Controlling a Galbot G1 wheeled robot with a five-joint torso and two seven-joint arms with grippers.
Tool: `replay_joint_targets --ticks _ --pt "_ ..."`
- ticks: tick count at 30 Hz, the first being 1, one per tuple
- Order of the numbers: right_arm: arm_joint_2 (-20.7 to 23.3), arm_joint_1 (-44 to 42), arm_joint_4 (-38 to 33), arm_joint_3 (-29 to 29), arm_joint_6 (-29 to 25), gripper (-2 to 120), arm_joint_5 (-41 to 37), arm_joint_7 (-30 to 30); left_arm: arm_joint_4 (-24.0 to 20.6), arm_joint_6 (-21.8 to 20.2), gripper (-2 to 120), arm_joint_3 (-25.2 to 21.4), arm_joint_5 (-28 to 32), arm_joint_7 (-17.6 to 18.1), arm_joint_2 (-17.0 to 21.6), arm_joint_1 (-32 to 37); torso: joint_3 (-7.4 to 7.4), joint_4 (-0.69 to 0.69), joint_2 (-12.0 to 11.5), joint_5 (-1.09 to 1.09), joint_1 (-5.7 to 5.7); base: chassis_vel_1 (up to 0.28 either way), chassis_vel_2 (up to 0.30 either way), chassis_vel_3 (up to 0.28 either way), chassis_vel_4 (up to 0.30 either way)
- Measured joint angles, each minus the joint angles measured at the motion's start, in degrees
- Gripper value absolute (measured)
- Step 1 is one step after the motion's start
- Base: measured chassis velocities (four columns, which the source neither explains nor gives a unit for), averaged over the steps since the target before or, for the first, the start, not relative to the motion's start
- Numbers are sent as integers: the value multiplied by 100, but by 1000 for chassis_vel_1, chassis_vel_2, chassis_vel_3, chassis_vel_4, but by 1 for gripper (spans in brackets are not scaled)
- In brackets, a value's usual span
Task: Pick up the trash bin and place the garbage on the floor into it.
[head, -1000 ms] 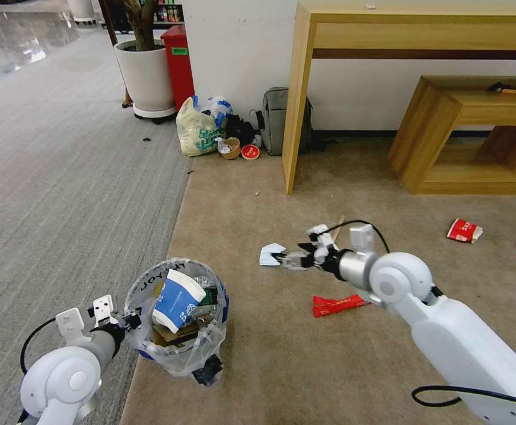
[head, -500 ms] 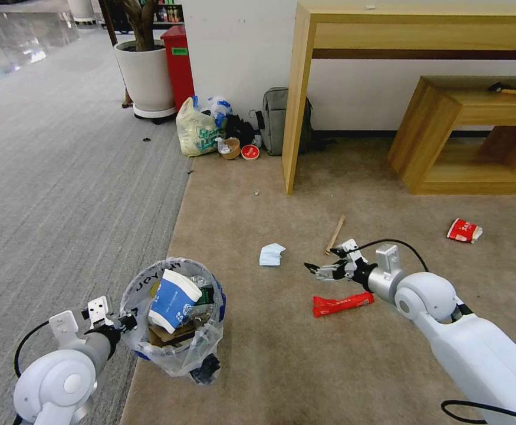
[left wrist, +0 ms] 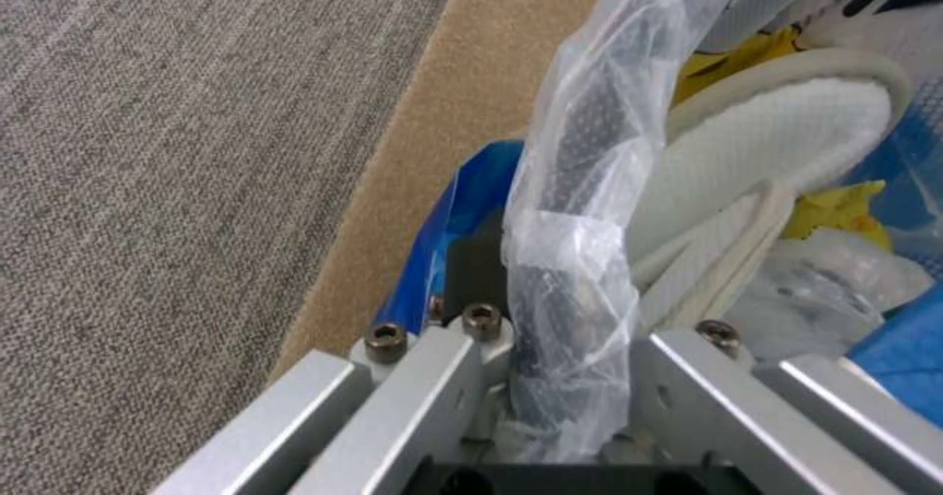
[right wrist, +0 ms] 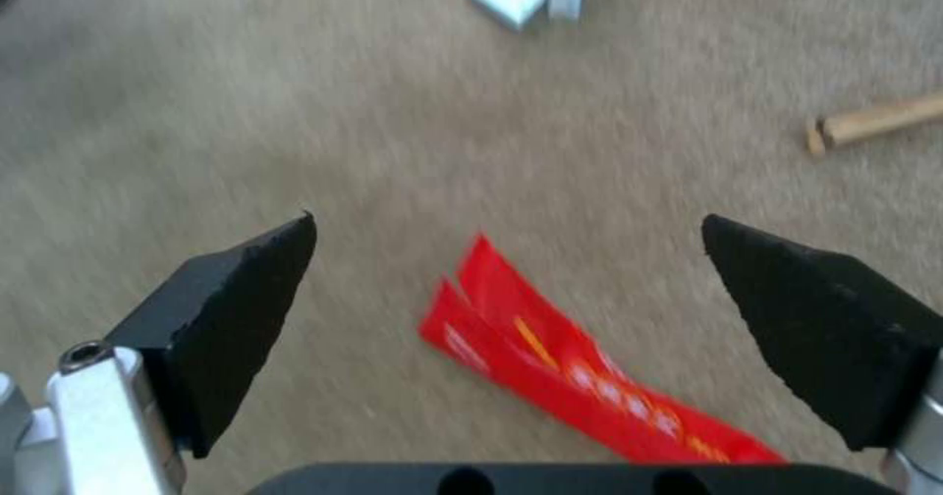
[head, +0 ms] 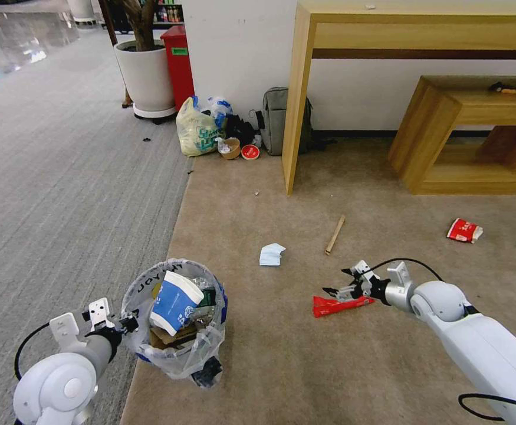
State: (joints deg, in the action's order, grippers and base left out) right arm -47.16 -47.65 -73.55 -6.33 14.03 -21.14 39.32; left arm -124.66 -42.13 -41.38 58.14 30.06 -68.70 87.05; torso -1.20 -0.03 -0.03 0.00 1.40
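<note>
A beige-brown carpeted floor (head: 305,366) spreads out before the robot, with litter scattered across it. At the near left stands the trash bin (head: 175,321), lined with a clear bag and already holding a blue-white paper cup (head: 176,301) and a white slipper (left wrist: 776,149). The left gripper (head: 129,322) is clamped on the bin's bagged rim and holds it.

On the right side, the right gripper (head: 335,291) hangs low over the carpet with its jaws spread wide and nothing between them. A long red wrapper (head: 341,304) lies flat just beneath and slightly ahead of its fingertips. From the right wrist camera, the wrapper's long axis runs diagonally between the two black pads (right wrist: 246,296), so the right arm is far nearer to it than the left.

Compared with half a second ago, the right gripper has dropped from open carpet near the wooden stick (head: 335,234) towards the wrapper. A pale blue tissue (head: 271,254) lies well apart, untouched.
</note>
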Motion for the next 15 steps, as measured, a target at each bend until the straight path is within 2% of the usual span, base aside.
replay_joint_targets --ticks 5,7,15 --pt "-66 292 618 248 -213 100 380 126 0 0 0 26 -4 24 -6 -6 0 0 0 0 0 0 0 0 0" --pt "-181 538 1070 373 -329 100 679 167 -9 0 0 31 -13 29 -19 13 0 0 0 0 0 0 0 0 0" --pt "-537 1003 1922 568 -390 100 1088 226 -32 0 0 -2 -35 27 -10 62 0 1 0 0 0 0 0 0 0"
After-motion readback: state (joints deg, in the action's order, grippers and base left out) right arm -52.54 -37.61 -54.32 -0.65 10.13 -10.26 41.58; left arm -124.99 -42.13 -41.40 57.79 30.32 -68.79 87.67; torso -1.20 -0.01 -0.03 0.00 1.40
